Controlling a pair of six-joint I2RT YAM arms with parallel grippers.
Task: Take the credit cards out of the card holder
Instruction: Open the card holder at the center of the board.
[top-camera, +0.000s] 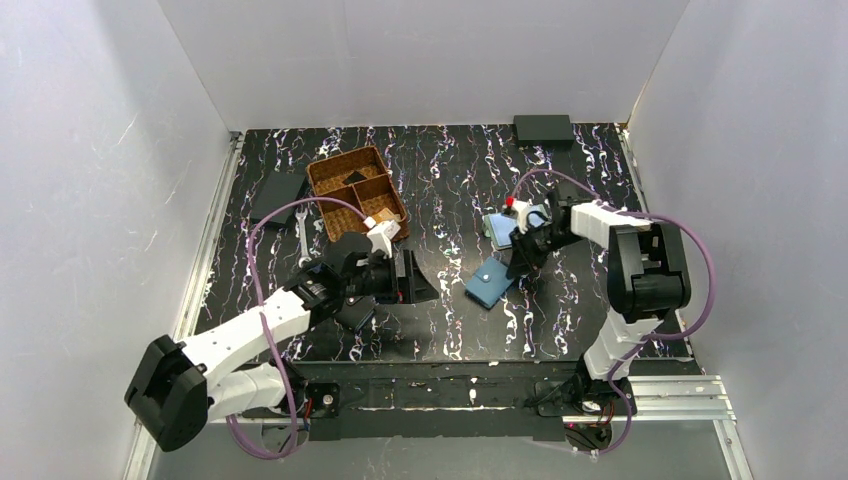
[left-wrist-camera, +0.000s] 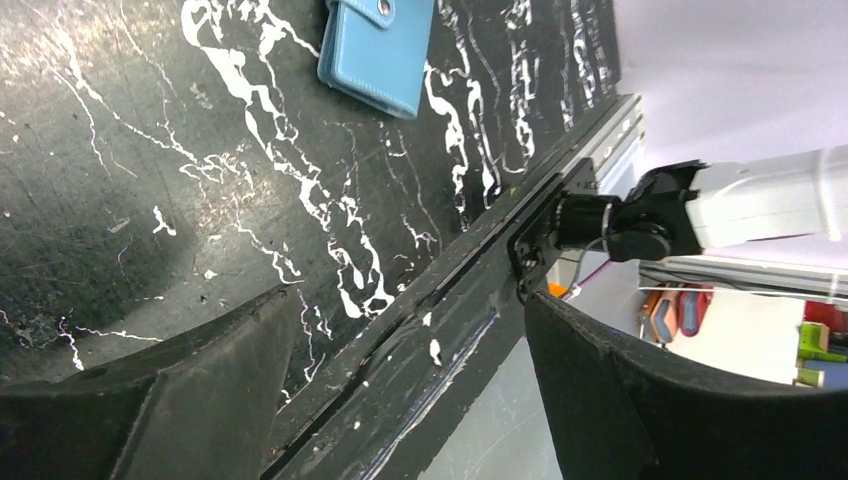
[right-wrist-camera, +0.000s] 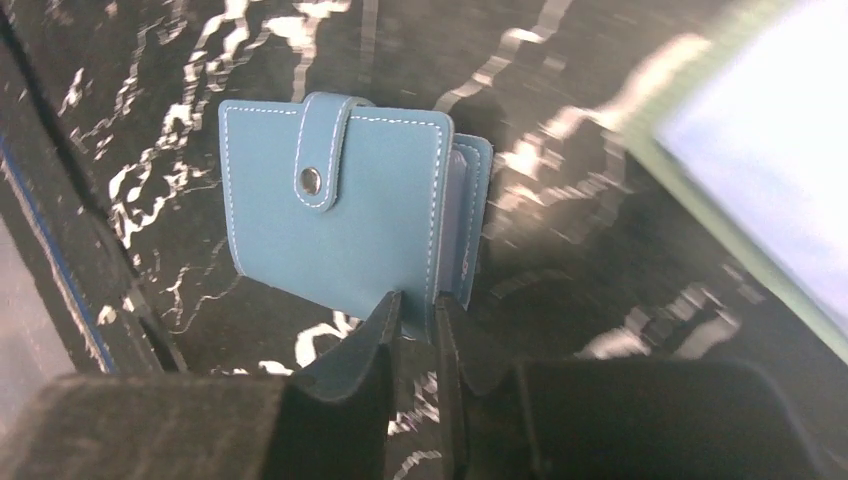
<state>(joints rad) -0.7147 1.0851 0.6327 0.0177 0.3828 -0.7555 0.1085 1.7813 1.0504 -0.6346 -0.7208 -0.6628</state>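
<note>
Card holder (right-wrist-camera: 340, 215), right fingers (right-wrist-camera: 370, 340) pinching its edge, left fingers (left-wrist-camera: 200, 390) wide, paler holder (top-camera: 497, 228) nearby

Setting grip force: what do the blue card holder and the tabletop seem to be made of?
Card holder: matte leather or faux leather, judging by white stitching and a metal snap. Tabletop: glossy black, white-veined marble look, probably laminate or film; it reflects light.

walls (top-camera: 430, 60): plain white, three sides | table (top-camera: 450, 170): black, white-veined | light: even
</note>
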